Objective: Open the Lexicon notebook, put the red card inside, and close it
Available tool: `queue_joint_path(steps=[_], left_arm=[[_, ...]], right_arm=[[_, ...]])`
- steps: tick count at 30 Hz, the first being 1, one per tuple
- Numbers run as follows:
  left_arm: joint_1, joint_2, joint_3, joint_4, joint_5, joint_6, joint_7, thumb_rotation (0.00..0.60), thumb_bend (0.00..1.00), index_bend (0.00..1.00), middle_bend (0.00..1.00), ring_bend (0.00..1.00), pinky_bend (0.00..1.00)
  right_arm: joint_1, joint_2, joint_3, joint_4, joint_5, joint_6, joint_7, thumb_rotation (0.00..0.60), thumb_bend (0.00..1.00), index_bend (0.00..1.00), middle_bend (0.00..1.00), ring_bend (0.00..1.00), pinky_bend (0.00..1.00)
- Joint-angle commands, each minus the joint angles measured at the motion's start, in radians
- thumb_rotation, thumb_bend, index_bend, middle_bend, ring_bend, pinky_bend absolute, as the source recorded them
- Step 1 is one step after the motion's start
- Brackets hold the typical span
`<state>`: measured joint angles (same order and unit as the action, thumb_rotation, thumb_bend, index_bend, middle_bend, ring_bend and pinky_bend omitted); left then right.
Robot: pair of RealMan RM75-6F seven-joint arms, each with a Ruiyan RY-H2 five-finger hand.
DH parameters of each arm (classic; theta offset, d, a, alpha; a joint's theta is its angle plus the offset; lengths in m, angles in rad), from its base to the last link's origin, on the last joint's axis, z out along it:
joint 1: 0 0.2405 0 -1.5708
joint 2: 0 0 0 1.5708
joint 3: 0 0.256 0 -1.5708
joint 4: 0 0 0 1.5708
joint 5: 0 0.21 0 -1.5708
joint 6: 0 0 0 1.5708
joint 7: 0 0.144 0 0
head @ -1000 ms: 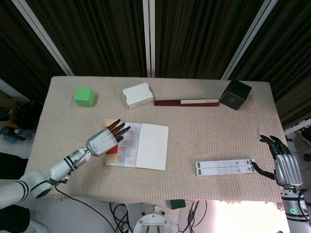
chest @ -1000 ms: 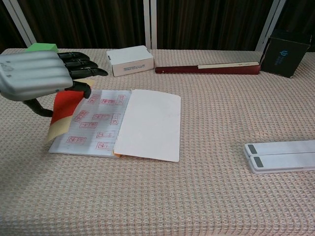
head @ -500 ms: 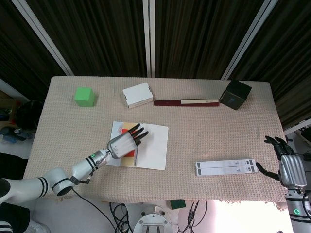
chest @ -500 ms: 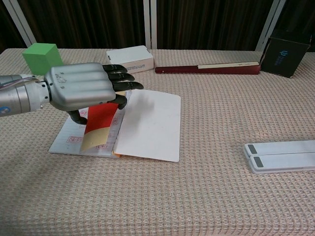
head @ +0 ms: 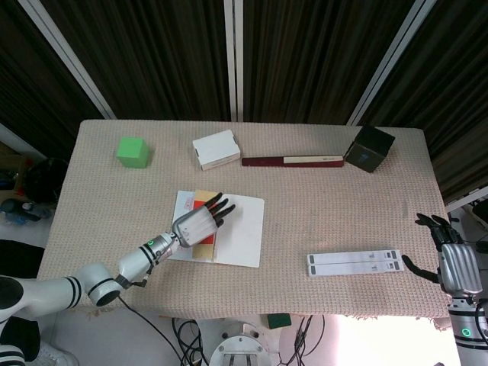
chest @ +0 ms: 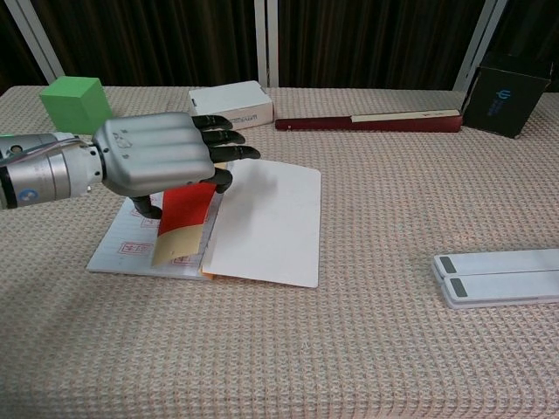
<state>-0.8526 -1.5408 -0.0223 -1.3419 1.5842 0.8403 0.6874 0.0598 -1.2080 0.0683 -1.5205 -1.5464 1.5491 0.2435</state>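
left hand [chest: 157,159]: fingers pinching red card [chest: 185,218] over open notebook [chest: 262,223] | right hand [head: 451,261]: fingers spread, holding nothing, at bench [head: 320,198] edge

No words or numbers clear enough to read. Black box [chest: 507,98] at far right has pale blue logo on front, too small to make out. Open notebook [chest: 131,246] has red stamps on left page, too blurry to read. White box [chest: 231,108] has small dark print on side, unreadable.
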Motion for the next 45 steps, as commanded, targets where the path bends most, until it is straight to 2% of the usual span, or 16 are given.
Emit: queue_joint_path(steps=[1, 23, 33, 38, 41, 45], left_arm=[[0.004, 0.002, 0.006, 0.001, -0.005, 0.003, 0.003, 0.600, 0.09, 0.34, 0.00, 0.00, 0.06], [0.021, 0.019, 0.047, 0.011, 0.021, 0.039, 0.014, 0.600, 0.10, 0.29, 0.00, 0.00, 0.06], [0.021, 0.013, 0.039, 0.004, 0.006, 0.037, 0.022, 0.600, 0.10, 0.26, 0.00, 0.00, 0.06], [0.052, 0.022, 0.006, -0.024, -0.027, 0.104, -0.091, 0.600, 0.09, 0.26, 0.00, 0.00, 0.06], [0.059, 0.017, -0.017, 0.015, -0.033, 0.141, -0.104, 0.600, 0.09, 0.26, 0.00, 0.00, 0.06], [0.053, -0.012, -0.025, 0.066, -0.054, 0.122, -0.124, 0.600, 0.09, 0.26, 0.00, 0.00, 0.06]], right_arm=[[-0.001, 0.000, 0.000, 0.000, 0.001, 0.000, -0.001, 0.600, 0.16, 0.17, 0.24, 0.13, 0.25], [0.000, 0.000, 0.001, -0.014, -0.001, 0.001, -0.018, 0.600, 0.16, 0.17, 0.24, 0.13, 0.25], [0.000, 0.003, 0.001, -0.017, -0.004, 0.001, -0.020, 0.600, 0.16, 0.17, 0.24, 0.13, 0.25], [-0.002, 0.001, 0.002, -0.012, 0.000, 0.002, -0.013, 0.600, 0.16, 0.17, 0.24, 0.13, 0.25], [0.003, -0.002, 0.002, -0.009, -0.001, -0.005, -0.012, 0.600, 0.16, 0.17, 0.24, 0.13, 0.25], [0.006, -0.004, 0.004, -0.010, -0.004, -0.007, -0.015, 0.600, 0.16, 0.17, 0.24, 0.13, 0.25]])
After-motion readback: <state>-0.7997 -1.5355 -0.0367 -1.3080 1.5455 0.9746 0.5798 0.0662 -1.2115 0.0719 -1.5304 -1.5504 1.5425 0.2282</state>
